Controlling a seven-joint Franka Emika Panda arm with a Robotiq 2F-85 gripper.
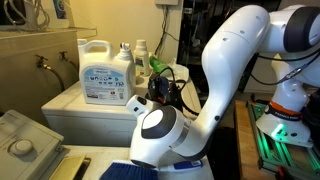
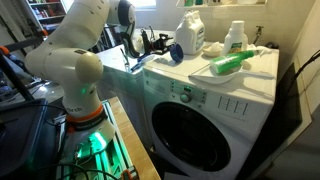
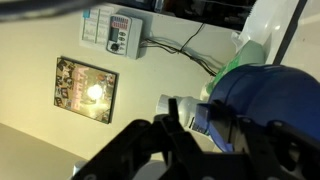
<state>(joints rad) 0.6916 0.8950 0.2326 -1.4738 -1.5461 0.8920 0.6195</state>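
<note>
The jaws sit level over the washer-top counter [image 2: 200, 82], with the blue cup [image 2: 188, 38] at their 3 o'clock. It is close, perhaps touching, but I cannot tell whether the jaws grip it. The detergent jug [image 2: 192, 22] crowds 2 and a green bottle [image 2: 230, 64] lies flat at 4 near the front edge, so open room seems left only toward 9.

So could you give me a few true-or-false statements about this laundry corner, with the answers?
1. A green bottle lies on its side on top of the washing machine. True.
2. The washer's round door hangs wide open. False: it is shut.
3. A big white detergent jug stands upright. True.
4. The robot arm is black. False: its casing is white.
</note>
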